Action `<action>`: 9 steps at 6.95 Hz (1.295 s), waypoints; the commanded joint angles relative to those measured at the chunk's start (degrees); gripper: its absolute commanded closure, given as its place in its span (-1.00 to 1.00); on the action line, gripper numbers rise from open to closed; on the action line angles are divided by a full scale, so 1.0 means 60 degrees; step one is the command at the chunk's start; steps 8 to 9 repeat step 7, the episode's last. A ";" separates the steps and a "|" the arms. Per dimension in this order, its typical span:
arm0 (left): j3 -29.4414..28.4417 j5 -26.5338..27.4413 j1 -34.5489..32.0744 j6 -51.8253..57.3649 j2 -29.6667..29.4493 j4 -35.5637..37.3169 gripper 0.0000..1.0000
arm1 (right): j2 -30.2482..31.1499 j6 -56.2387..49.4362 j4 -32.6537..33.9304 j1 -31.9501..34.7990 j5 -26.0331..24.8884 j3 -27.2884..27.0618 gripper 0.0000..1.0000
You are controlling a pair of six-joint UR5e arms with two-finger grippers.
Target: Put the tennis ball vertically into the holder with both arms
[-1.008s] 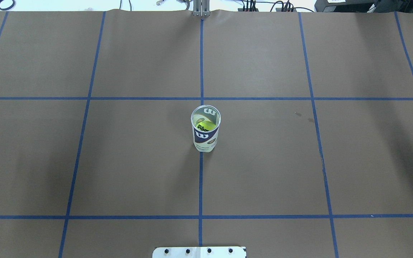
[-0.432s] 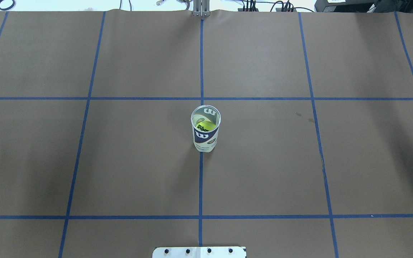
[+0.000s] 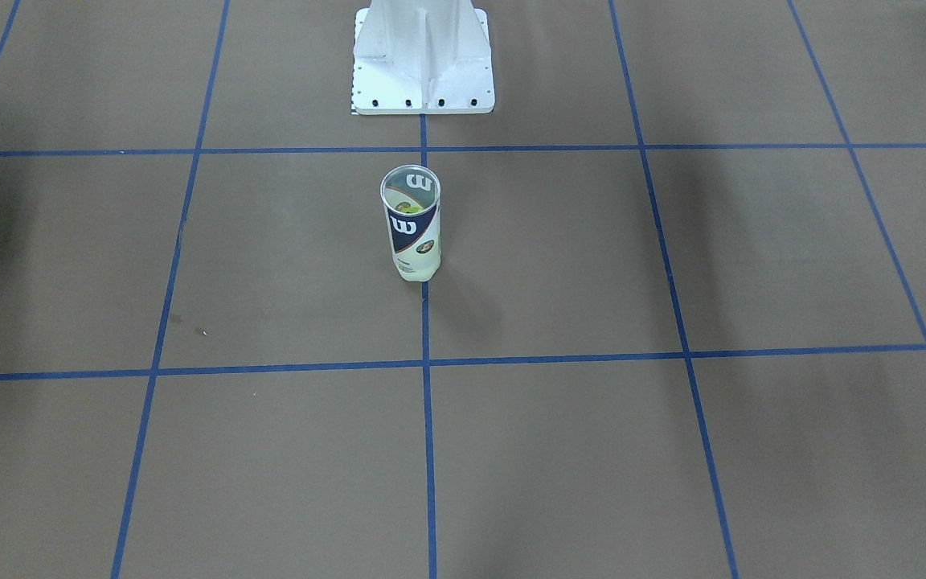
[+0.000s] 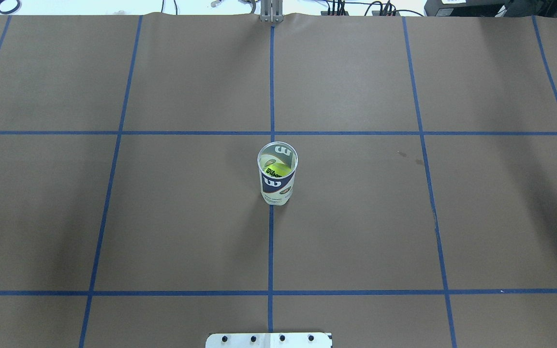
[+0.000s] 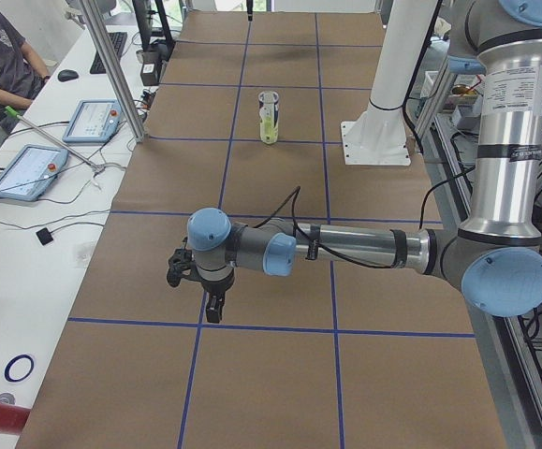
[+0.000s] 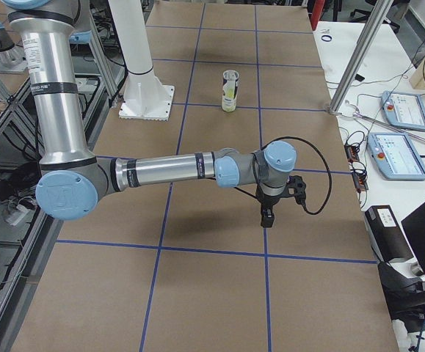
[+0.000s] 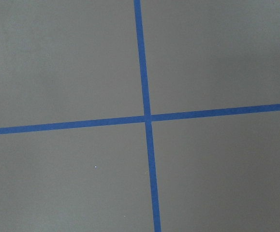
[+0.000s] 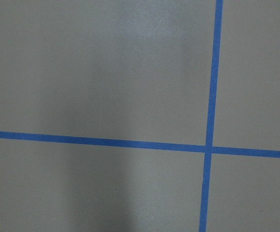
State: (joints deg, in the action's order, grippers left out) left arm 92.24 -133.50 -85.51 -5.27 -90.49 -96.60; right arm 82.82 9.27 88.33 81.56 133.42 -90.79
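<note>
holder (image 4: 277, 182) stands unmoved; cannot tell if left tool (image 5: 212, 313) or right tool (image 6: 266, 218) is apart.

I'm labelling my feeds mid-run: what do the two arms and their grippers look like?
The left arm and right arm are both silver-grey tubes with light-blue joint caps, black bands and a small printed label on the upright segment. A black cable loops out near each wrist. The left gripper and right gripper are black with slim fingers.

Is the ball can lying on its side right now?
No, the holder stands upright on the table in the overhead view, its open mouth up and a yellow-green tennis ball visible inside.
</note>
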 commanded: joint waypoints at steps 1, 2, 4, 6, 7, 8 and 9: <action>0.0066 -0.0118 -0.0002 0.0014 0.0009 -0.0057 -0.99 | 0.0010 0.0007 0.0014 0.0000 0.0000 -0.0058 -0.98; 0.0211 -0.0147 -0.0002 0.0014 0.0110 -0.0086 -0.99 | 0.0010 0.0007 0.0014 0.0000 0.0000 -0.0058 -0.98; 0.0547 -0.0148 -0.0031 0.0000 0.0140 -0.0057 -0.99 | 0.0010 0.0007 0.0014 0.0000 0.0102 -0.0131 -0.98; 0.0622 -0.0758 -0.0031 0.0000 0.0432 -0.0027 -0.99 | 0.0185 0.0007 0.0014 0.0044 0.0483 -0.0307 -0.98; 0.0768 -0.0806 -0.0031 -0.0015 0.0434 -0.0028 -0.99 | 0.0171 -0.0008 0.0000 0.0058 0.0425 -0.0235 -0.98; 0.0768 -0.0806 -0.0031 -0.0015 0.0434 -0.0028 -0.99 | 0.0171 -0.0008 0.0000 0.0058 0.0425 -0.0235 -0.98; 0.0768 -0.0806 -0.0031 -0.0015 0.0434 -0.0028 -0.99 | 0.0171 -0.0008 0.0000 0.0058 0.0425 -0.0235 -0.98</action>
